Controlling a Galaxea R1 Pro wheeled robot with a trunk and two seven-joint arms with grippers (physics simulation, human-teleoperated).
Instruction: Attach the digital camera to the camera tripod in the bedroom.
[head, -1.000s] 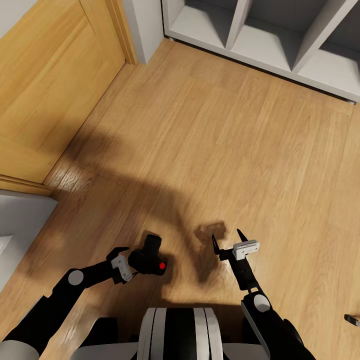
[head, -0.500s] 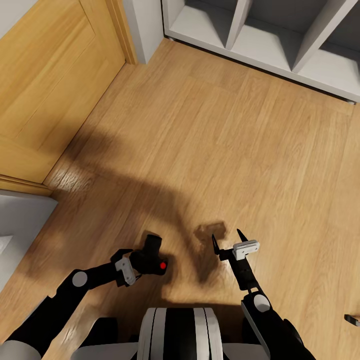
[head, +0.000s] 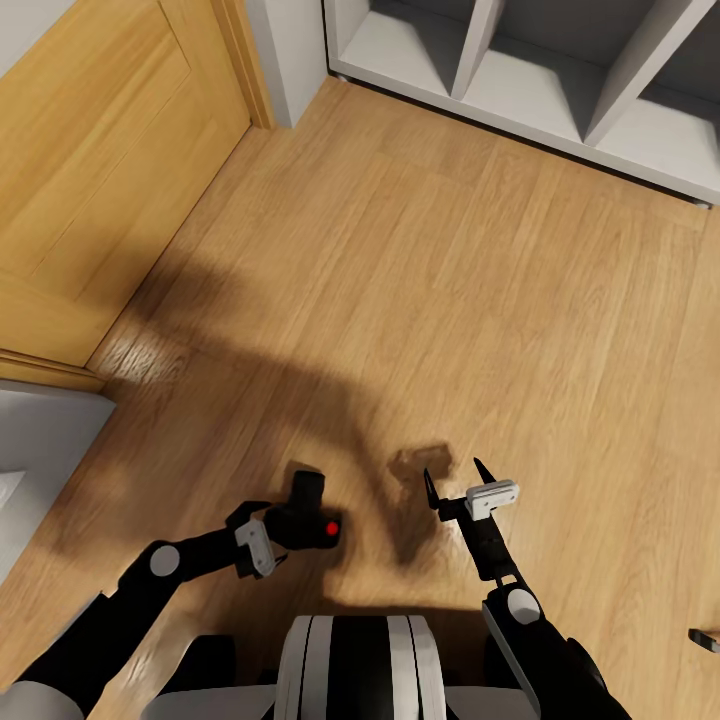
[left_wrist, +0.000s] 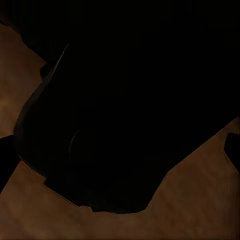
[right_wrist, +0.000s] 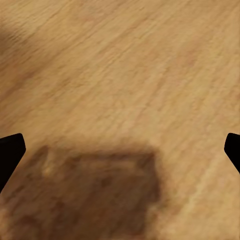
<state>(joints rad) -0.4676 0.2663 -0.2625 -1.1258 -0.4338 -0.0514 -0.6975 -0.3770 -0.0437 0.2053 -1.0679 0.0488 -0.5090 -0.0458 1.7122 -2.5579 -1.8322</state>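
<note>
The digital camera (head: 305, 519), black with a round red button on top and its short lens pointing away from me, hangs low over the light wood floor in the head view. My left gripper (head: 285, 527) is shut on it from the left side. In the left wrist view the camera (left_wrist: 125, 100) is a dark mass close to the lens. My right gripper (head: 451, 484) stands open to the right of the camera, fingers pointing away, nothing between them. In the right wrist view its fingertips (right_wrist: 10, 155) frame bare floor. The camera tripod is out of view.
A wooden door (head: 90, 170) stands at the left. The white cube shelf (head: 520, 70) runs along the back right. A pale grey surface (head: 30, 450) sits at the left edge. A small dark object (head: 706, 638) lies at the right edge. Open floor (head: 420, 280) lies ahead.
My left gripper, with the camera, has shifted slightly right and toward me. The right arm and the view have stayed still.
</note>
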